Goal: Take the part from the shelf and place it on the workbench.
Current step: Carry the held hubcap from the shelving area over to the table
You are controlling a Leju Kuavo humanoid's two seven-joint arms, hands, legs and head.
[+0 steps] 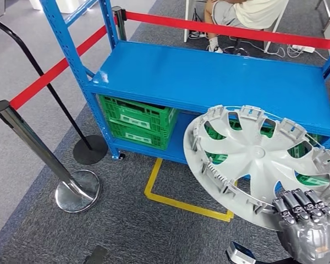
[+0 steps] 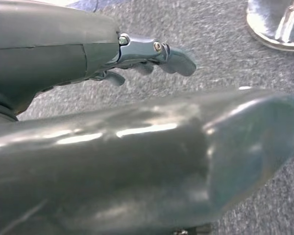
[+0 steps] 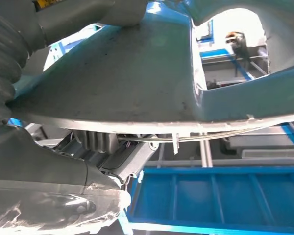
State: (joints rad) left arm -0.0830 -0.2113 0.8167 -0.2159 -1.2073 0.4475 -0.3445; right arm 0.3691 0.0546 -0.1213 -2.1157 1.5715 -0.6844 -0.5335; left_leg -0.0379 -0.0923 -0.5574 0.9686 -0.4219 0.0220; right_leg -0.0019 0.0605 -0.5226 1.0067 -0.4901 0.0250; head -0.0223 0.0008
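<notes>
A silver wheel cover point(image 1: 258, 159) with curved spokes hangs tilted in front of the blue shelf point(image 1: 204, 74) at the right of the head view. My right hand point(image 1: 308, 225) grips its lower right rim, dark fingers curled over the edge. The right wrist view has the cover's underside point(image 3: 138, 73) close above the thumb point(image 3: 57, 205), with the fingers point(image 3: 97, 142) against the rim. My left hand point(image 2: 149, 54) hangs over grey carpet with its fingers loosely bent and close together, holding nothing.
Green crates point(image 1: 136, 121) sit on the shelf's lower level. A chrome stanchion point(image 1: 38, 157) with a red belt stands at the left, its base point(image 2: 275, 24) near my left hand. Yellow floor tape point(image 1: 184, 203) marks the carpet. A person point(image 1: 238, 14) sits behind the shelf.
</notes>
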